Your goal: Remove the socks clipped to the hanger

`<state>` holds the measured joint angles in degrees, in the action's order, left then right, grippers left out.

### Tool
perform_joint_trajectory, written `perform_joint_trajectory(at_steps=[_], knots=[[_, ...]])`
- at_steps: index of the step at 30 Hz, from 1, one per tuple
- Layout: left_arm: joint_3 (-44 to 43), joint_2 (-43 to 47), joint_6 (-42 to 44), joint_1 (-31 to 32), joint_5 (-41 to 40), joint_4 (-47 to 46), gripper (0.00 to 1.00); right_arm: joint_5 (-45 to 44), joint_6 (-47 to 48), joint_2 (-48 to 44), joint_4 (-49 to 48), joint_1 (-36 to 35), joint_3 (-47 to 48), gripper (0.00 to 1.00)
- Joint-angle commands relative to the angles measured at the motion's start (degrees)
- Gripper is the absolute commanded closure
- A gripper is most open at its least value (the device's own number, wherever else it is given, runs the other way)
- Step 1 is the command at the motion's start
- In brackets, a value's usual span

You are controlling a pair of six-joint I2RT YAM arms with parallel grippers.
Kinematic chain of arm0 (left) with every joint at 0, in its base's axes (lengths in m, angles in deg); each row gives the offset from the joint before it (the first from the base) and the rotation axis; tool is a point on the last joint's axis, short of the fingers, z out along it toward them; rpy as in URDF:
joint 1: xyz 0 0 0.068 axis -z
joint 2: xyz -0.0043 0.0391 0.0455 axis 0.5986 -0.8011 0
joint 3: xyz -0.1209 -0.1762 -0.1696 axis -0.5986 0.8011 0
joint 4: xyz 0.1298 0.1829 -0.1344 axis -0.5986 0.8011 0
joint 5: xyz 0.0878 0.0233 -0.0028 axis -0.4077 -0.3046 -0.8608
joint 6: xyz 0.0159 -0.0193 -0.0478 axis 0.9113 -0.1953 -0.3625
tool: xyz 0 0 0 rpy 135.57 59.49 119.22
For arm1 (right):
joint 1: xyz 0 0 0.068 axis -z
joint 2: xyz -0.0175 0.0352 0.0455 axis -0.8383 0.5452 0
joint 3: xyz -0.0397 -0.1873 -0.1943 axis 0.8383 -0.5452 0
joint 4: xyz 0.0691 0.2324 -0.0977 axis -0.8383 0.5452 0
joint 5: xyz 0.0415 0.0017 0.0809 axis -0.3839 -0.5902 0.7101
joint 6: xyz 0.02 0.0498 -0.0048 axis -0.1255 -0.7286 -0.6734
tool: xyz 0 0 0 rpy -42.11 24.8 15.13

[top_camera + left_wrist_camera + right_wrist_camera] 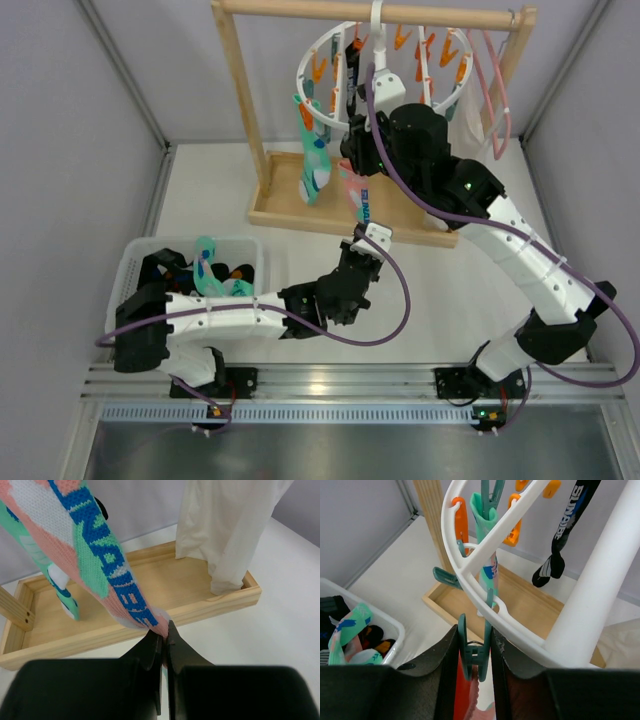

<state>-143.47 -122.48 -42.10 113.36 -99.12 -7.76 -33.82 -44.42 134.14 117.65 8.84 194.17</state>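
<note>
The left hand (162,639) is pressed together, pinching the lower end of a salmon, mint and blue knitted sock (100,565) that hangs above the pale wooden tray base (210,607). The right hand (474,632) squeezes a teal plastic clip (470,657), with salmon fabric just below it. The clip dangles from the white round plastic ring hanger (520,630), which hangs from the wooden rack (240,100) on the worktop (220,190).

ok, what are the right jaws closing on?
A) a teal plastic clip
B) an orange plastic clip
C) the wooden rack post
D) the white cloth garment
A: in the right wrist view the teal plastic clip, hanging under the white round plastic ring hanger, sits pinched between the right jaws. The orange plastic clips hang clear of them farther along the ring.
</note>
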Motion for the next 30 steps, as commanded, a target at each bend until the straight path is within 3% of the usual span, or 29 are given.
perform_joint_trajectory(at_steps=[1,9,13,16,17,22,23,24,25,26,30], knots=[[0.91,1.73,-1.53,-0.04,1.1,-2.0,1.0,-1.18,-0.48,-1.13,-5.57,0.48,-0.7,0.94],[7.32,6.82,-7.51,-1.98,1.28,-1.83,1.0,-1.09,-0.83,-1.75,-5.92,0.74,-2.1,0.95],[13.47,13.48,-11.36,-2.68,-0.91,0.18,1.0,1.54,-2.14,-3.85,-7.68,1.8,-5.09,0.93],[14.89,18.93,-17.76,-4.08,-3.37,10.95,1.0,3.3,-2.41,-5.26,-7.77,2.32,-6.84,0.7],[14.8,20.43,-19.97,-5.57,-4.07,14.92,1.0,3.48,-2.5,-5.7,-7.86,2.41,-7.38,0.55],[12.79,31.07,-30.95,-10.76,-8.46,34.26,1.0,5.68,-2.94,-9.3,-9.09,2.94,-11.68,0.36],[12.0,32.39,-32.72,-12.51,-9.26,40.65,1.0,5.85,-2.94,-9.83,-9.27,2.94,-12.38,0.24],[10.68,35.36,-33.34,-13.31,-10.13,43.24,1.0,6.46,-3.11,-10.88,-9.44,2.94,-13.0,0.2],[9.97,36.78,-34.48,-14.01,-10.67,45.35,1.0,6.64,-3.11,-11.32,-9.62,2.86,-14.4,0.07],[9.27,38.19,-34.67,-15.24,-10.84,48.5,1.0,6.82,-3.2,-11.85,-9.79,2.94,-15.2,0.01],[2.95,41.37,-32.39,-17.62,-13.03,53.96,1.0,7.96,-3.81,-14.66,-11.2,2.94,-19.59,0.0]])
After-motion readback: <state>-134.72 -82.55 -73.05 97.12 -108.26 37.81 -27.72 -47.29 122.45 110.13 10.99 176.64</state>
